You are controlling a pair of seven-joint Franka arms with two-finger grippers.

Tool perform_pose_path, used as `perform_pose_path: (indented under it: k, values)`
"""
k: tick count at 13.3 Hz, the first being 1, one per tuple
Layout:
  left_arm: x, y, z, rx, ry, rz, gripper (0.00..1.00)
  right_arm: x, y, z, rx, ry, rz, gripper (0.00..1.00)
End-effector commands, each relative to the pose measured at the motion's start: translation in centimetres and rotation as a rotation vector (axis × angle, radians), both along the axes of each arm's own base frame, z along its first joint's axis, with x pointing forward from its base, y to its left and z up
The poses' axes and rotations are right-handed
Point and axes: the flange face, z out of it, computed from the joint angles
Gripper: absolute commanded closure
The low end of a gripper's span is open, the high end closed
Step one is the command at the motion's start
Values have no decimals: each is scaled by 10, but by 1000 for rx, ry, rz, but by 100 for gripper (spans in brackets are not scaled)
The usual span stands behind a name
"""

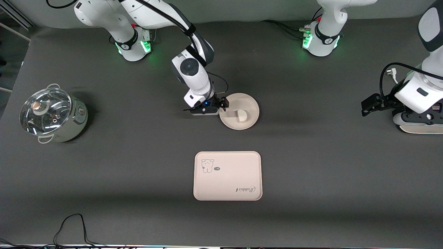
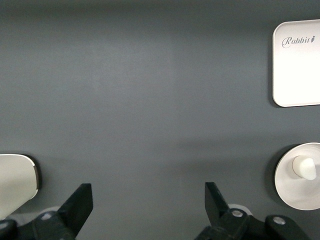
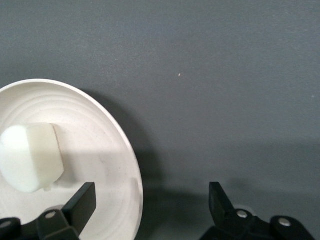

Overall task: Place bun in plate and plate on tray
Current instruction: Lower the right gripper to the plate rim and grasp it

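With the bun lying in the plate, farther from the front camera than the tray, my right gripper straddles the plate's rim, jaws open, while my left gripper waits, jaws spread, above bare surface.

The bun lies in the plate, farther than the tray.

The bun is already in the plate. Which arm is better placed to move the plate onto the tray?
The right arm. Its open gripper straddles the rim of the plate, which holds the bun. The left gripper waits open at its own end of the table, away from plate and tray.
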Motion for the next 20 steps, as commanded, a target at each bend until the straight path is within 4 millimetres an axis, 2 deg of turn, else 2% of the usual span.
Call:
perform_pose_path:
  k: [1, 4, 6, 11, 13, 14, 18, 20]
  values:
    - [3, -10, 3, 13, 12, 2, 0, 0, 21, -6, 18, -1, -11, 1]
    - [4, 2, 3, 14, 13, 6, 0, -3, 25, -14, 18, 12, -18, 5]
    - [4, 1, 5, 14, 10, 3, 0, -5, 26, -14, 18, 12, -15, 16]
    - [3, -7, 7, 9, 6, -10, 0, 0, 23, -7, 32, 26, -42, 55]
    - [6, -4, -1, 8, 20, -2, 0, 0, 22, -6, 33, 25, -43, 75]
    - [7, -5, 0, 3, 19, 0, 0, 0, 22, -6, 33, 24, -42, 81]
    - [6, -6, 1, 3, 17, -3, 0, 2, 21, -4, 28, 30, -33, 97]
    - [6, -6, 1, 2, 17, -3, 0, 5, 20, 7, 31, 33, -31, 100]
